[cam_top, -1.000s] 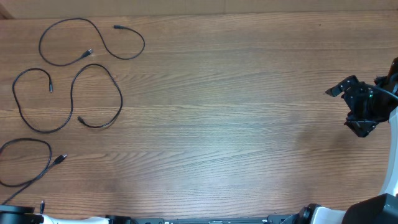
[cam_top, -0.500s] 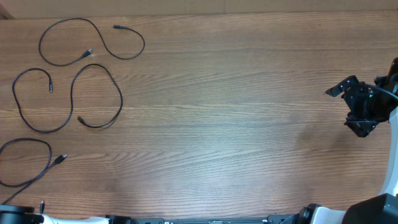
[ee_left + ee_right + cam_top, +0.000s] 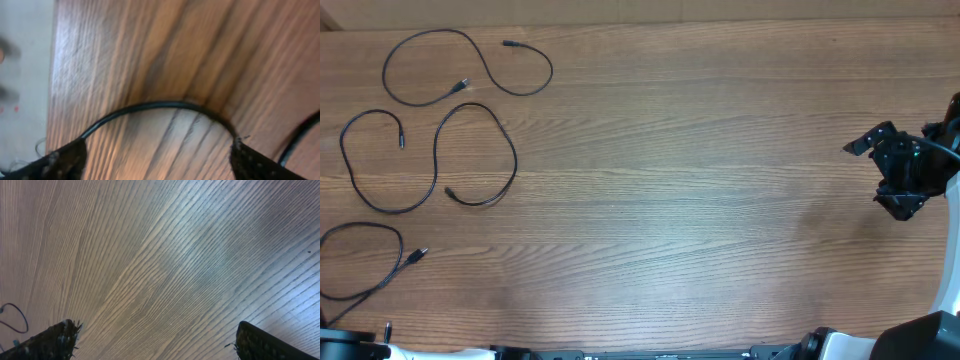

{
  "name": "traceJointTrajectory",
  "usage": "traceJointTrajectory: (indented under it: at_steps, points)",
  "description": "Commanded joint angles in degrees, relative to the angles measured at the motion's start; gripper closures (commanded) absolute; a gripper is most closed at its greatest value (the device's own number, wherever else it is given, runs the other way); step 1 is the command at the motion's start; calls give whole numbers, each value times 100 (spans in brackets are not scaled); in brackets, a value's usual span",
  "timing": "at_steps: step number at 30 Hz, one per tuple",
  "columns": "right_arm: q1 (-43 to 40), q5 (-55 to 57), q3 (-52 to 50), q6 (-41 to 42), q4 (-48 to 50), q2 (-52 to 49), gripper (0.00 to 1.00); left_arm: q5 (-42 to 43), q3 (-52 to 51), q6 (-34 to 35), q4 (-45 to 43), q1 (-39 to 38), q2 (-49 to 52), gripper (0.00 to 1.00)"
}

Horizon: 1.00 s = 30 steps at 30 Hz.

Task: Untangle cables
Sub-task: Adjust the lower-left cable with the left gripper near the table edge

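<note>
Cables, three thin black ones, lie along the left part of the wooden desk (image 3: pixel 700 180) in the overhead view, each separate from the others and none crossing another. The top cable (image 3: pixel 551 70) sits near the far left corner, curled into a loop that runs on in a wavy tail, with both small plug ends lying free on the wood. Just below it, the middle cable (image 3: pixel 515 155) forms two open loops side by side. The bottom cable (image 3: pixel 399 242) lies nearest the front left edge in a single loop, its silver-tipped plug (image 3: pixel 417 256) pointing right and its other stretch running off toward the desk's front left corner. The left hand (image 3: pixel 157 157) is open: its wrist camera shows the two dark fingertips (image 3: pixel 62 160) wide apart, low over the desk beside its edge, with an arc of black cable (image 3: pixel 160 104) lying on the wood between them. The blur hides whether either finger touches that arc and which of the three cables it belongs to, but the fingers are not closed on it. Another stretch of black cord (image 3: pixel 300 132) shows at the right side of that view. The right hand (image 3: pixel 157 340) is over the right end of the desk, well apart from all the cables, its fingers spread wide above plain wood grain
</note>
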<state>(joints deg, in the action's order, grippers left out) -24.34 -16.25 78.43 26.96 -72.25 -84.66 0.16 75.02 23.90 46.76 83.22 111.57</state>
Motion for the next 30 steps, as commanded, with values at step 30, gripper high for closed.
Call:
traceJointTrajectory:
  at_steps: [30]
  points:
    - [-7,15,103,-26,15,42,0,844,334,-3311,-778,-424,278,8]
